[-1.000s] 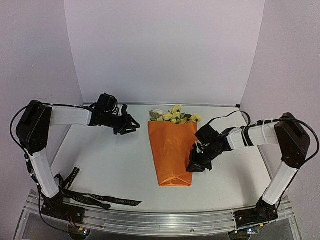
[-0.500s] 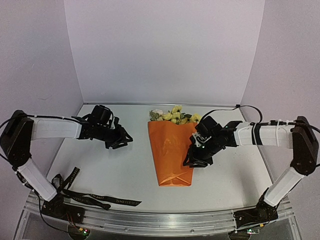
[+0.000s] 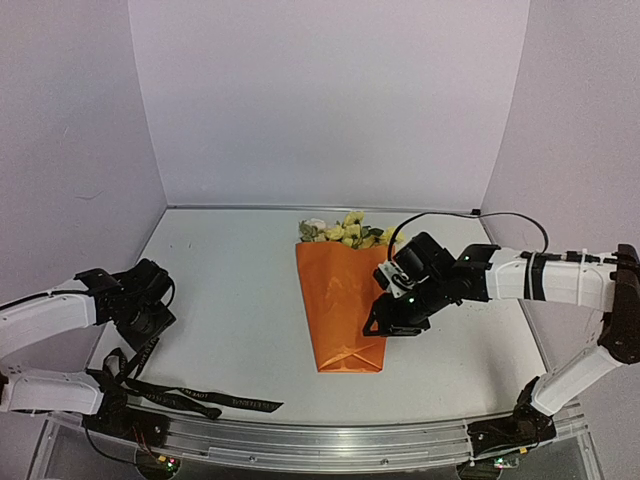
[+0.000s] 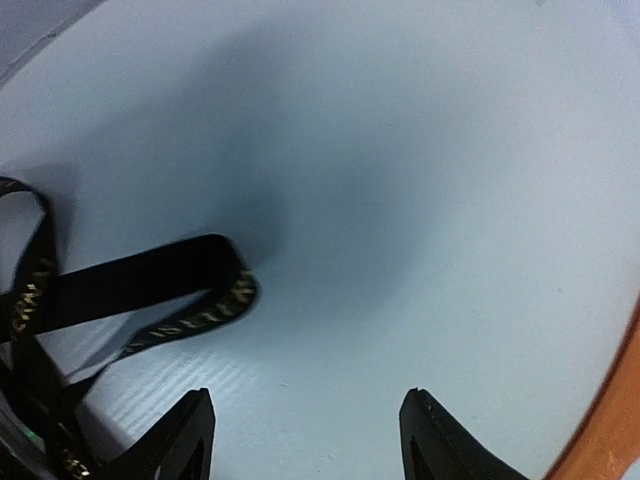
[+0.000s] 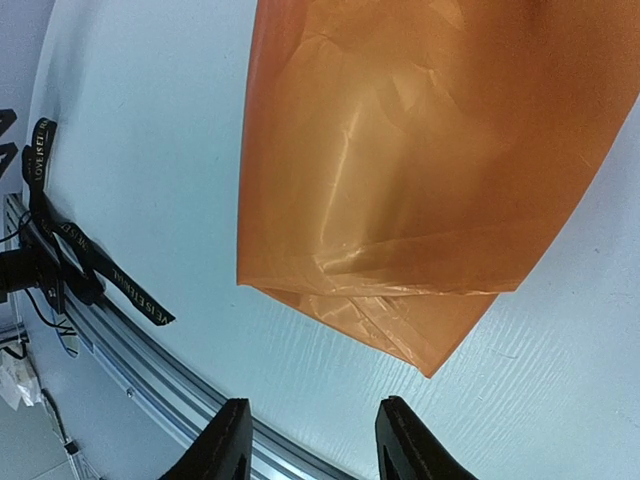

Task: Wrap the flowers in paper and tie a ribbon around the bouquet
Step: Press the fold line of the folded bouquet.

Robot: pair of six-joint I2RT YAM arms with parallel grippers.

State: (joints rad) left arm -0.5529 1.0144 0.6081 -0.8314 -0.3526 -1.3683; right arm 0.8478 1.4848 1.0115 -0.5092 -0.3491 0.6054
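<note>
The wrapped bouquet [image 3: 345, 310] lies with its narrow end toward the arms. Well off to its near left, the ribbon [image 3: 200, 397] runs crosswise to it. The ribbon's looped end is just beside the left gripper [image 4: 305, 425], released and empty. The right gripper [image 5: 312, 415], also released, hovers at the bouquet's right edge.

Paper [image 3: 340, 300]: was bright orange, plain, with a pale glossy sheen; the folded flap at its 6 o'clock end showed deeper orange.
Flowers [image 3: 347, 232]: were pale yellow and cream with dark green leaves, at the paper's 12 o'clock edge.
Ribbon [image 3: 205, 399]: was black, with small gold-toned lettering along it.
Table [image 3: 230, 290]: was plain whitish grey.
Left gripper [image 4: 310, 400]: was black.
Right gripper [image 5: 315, 405]: was black.
Left arm [image 3: 45, 315]: was white with black joints.
Right arm [image 3: 565, 280]: was white with black joints.
Rail [image 3: 330, 440]: was silver, at the table's 6 o'clock edge.
Walls [image 3: 330, 100]: were pale lilac.
</note>
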